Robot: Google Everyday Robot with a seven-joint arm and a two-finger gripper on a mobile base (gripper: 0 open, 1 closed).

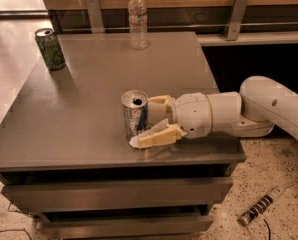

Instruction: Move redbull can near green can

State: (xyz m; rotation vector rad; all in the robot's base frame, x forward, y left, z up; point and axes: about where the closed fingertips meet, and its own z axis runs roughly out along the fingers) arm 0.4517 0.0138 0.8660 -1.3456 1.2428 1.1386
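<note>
While the redbull can (135, 115) stood upright near the table's (89, 89) front edge, the gripper (142, 121) lay at its three o'clock, fingers (156, 138) apart and straddling it, not visibly clamped. The green can (50, 48) stood well apart at ten o'clock, on the far-left corner.

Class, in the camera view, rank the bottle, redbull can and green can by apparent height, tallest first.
1. bottle
2. redbull can, nearest the camera so enlarged; the gripper is at it, near the table front edge
3. green can
</note>
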